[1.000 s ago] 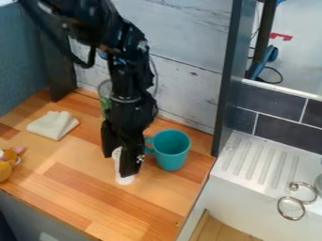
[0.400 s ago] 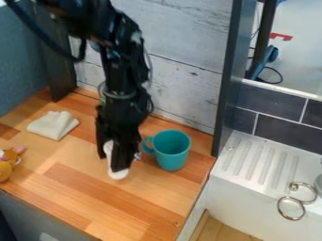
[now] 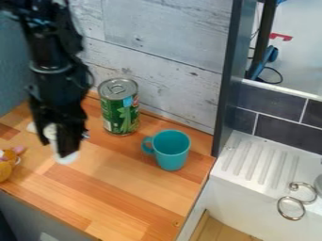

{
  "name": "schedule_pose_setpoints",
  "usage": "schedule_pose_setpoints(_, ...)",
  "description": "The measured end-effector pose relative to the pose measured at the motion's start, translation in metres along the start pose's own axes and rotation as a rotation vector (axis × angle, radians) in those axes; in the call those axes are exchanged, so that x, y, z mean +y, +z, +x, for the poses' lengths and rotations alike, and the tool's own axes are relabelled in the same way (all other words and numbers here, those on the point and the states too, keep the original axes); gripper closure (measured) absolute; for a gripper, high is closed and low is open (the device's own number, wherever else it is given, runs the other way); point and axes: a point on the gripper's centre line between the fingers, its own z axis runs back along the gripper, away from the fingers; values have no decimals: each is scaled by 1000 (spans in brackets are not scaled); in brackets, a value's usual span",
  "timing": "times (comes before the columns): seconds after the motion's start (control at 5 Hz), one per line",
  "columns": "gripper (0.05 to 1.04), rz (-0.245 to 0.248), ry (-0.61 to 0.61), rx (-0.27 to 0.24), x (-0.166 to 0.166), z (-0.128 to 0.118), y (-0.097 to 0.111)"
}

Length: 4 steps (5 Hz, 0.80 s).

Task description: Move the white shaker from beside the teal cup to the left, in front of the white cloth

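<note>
The gripper (image 3: 55, 145) clamps a white object (image 3: 67, 159) between its fingers, which partly hide it, at the left of the tabletop (image 3: 135, 186). A white cloth (image 3: 31, 127) is mostly obscured; the view's left edge truncates an orange toy (image 3: 5, 169).

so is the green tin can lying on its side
No, the green tin can stands upright on the wooden counter, its round metal lid facing up.

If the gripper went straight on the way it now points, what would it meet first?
Probably the wooden countertop: the gripper points down, and the white object it holds would likely touch first. The gap underneath is unclear.
</note>
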Motion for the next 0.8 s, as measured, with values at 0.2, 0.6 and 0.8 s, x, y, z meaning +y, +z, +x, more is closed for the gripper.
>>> schedule_pose_setpoints(0.2,486,8,43,-8,30,3,-11)
schedule_pose_setpoints(0.6,486,-19,69,-39,65,26,-28)
schedule_pose_setpoints(0.8,486,-48,64,-14,67,36,-48)
